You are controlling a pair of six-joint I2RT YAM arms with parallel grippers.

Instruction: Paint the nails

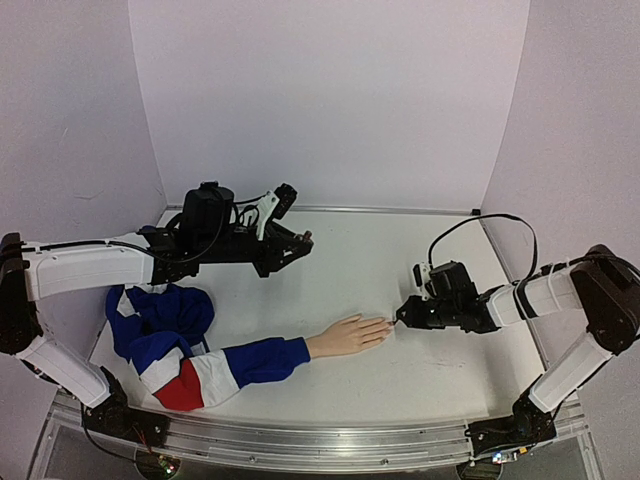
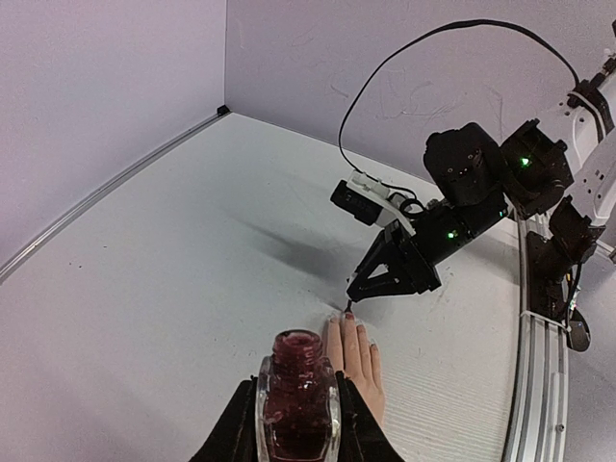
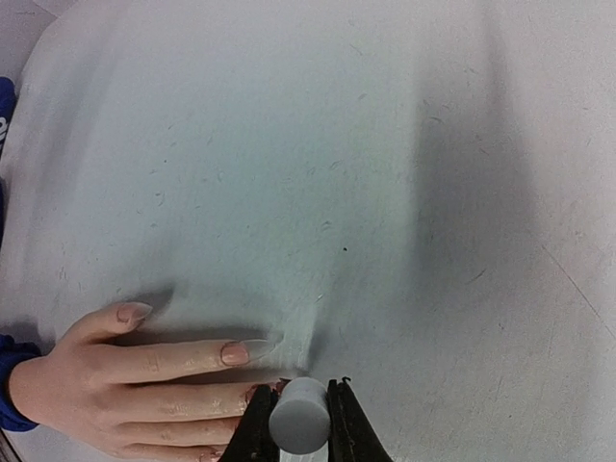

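Lying palm-down on the table (image 1: 400, 260), the mannequin hand (image 1: 348, 335) points its nails (image 3: 234, 353) at the right gripper (image 1: 403, 316), which is clamped on the brush cap (image 3: 298, 416). The left gripper (image 2: 296, 431) is clamped on the open polish bottle (image 2: 296, 385). The nails look rigid and slick, so touch them with bristles only; the left wrist view shows the brush tip at a reddened nail, which the cap hides in the right wrist view.
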